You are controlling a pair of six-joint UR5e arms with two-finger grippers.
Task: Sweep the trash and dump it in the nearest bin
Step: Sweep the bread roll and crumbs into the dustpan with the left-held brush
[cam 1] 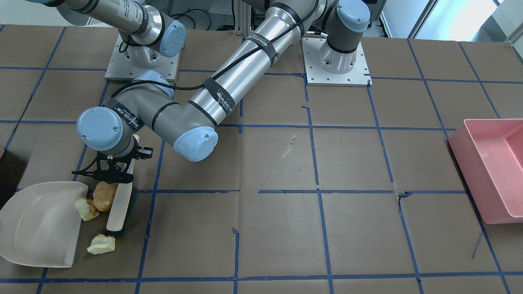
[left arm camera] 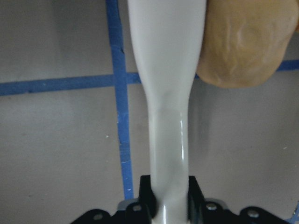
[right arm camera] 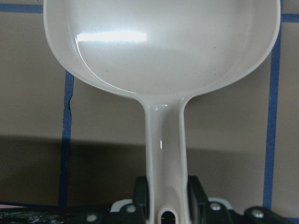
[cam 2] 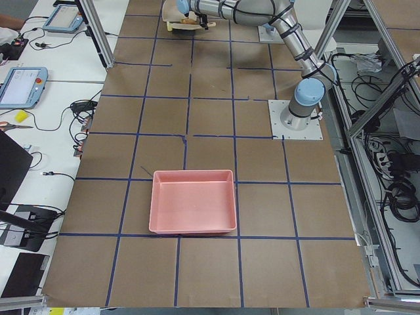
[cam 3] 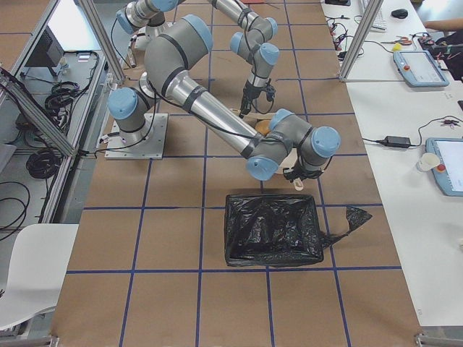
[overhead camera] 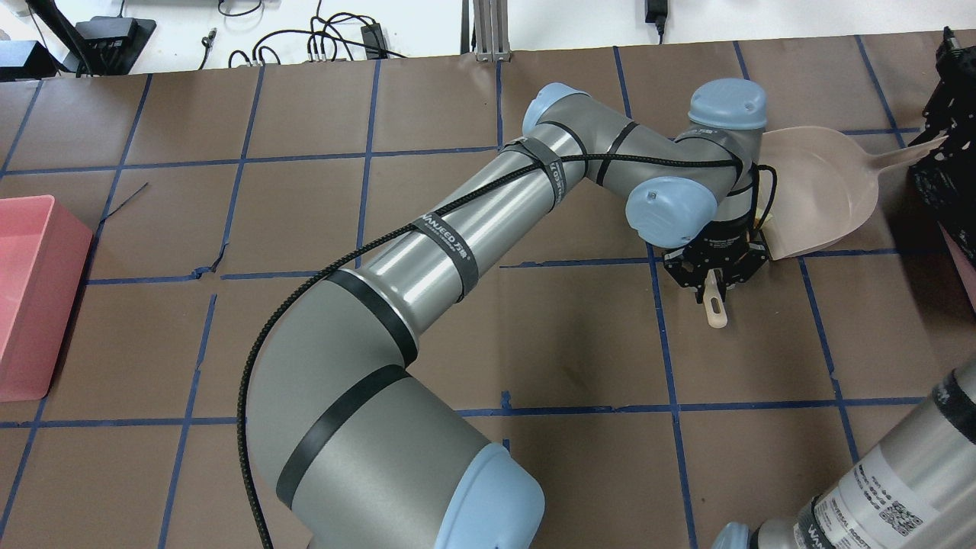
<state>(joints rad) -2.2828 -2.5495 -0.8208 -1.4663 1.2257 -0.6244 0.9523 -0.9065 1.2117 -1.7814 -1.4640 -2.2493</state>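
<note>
1. The left gripper [cam 1: 111, 170] is squeezing the brush [cam 1: 119, 208] handle.
2. The right gripper [right arm camera: 167, 198] is squeezing the dustpan [right arm camera: 163, 46] handle.
3. The brown lump [cam 1: 104, 197] is sitting just beside the brush, close to the left gripper.
4. The near yellow bit [cam 1: 86, 209] is touching the lump; the far yellow bit [cam 1: 101, 243] is lying farther out.

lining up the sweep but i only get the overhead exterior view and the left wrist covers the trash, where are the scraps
Observer: The tan lump sits beside the brush, on its dustpan side.
Operator: and the pale chunks
Observer: One pale chunk lies at the dustpan's lip next to the tan lump; the other pale chunk lies apart on the table, outside the dustpan.
Operator: anything in the dustpan yet
Observer: No, the right wrist view shows its bowl bare.
</note>
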